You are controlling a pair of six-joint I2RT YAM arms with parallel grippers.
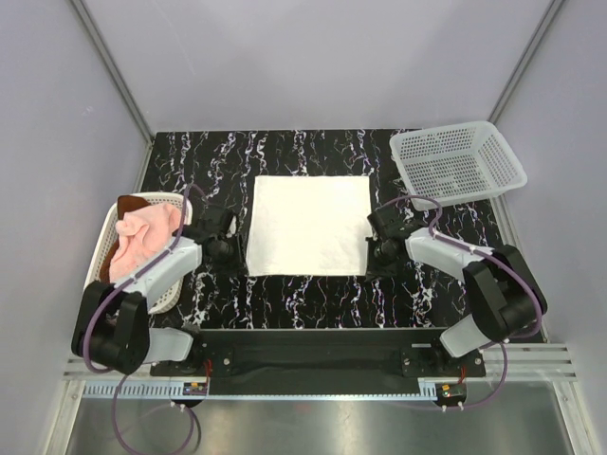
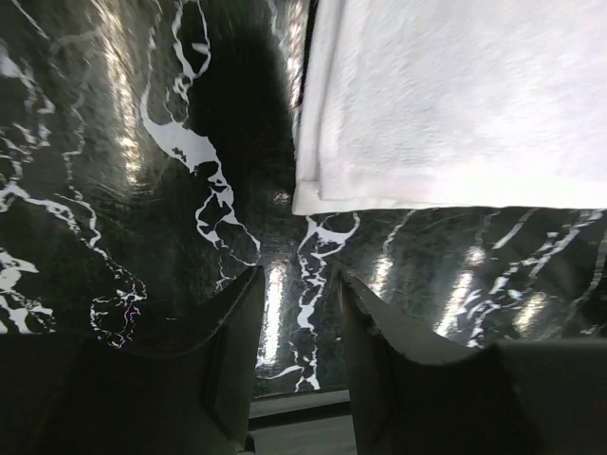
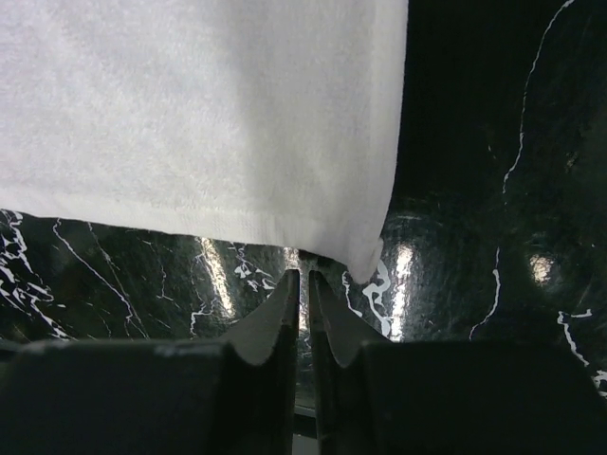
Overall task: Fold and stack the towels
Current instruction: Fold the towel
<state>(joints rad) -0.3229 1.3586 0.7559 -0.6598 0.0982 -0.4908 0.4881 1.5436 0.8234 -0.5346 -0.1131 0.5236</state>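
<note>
A white towel (image 1: pixel 308 226) lies flat and square in the middle of the black marble table. A pale pink towel (image 1: pixel 142 242) is bunched in the left basket, with a rust-brown towel (image 1: pixel 133 204) showing behind it. My left gripper (image 2: pixel 299 284) is open with nothing between its fingers. It sits low over the table, just short of the white towel's near left corner (image 2: pixel 313 194). My right gripper (image 3: pixel 303 280) is shut to a thin slit just in front of the white towel's near edge, beside its near right corner (image 3: pixel 365 261), holding nothing.
The white mesh basket (image 1: pixel 106 248) with the pink and brown towels stands at the table's left edge, close to my left arm. A second white mesh basket (image 1: pixel 457 161) stands at the back right. Grey walls enclose the table on three sides.
</note>
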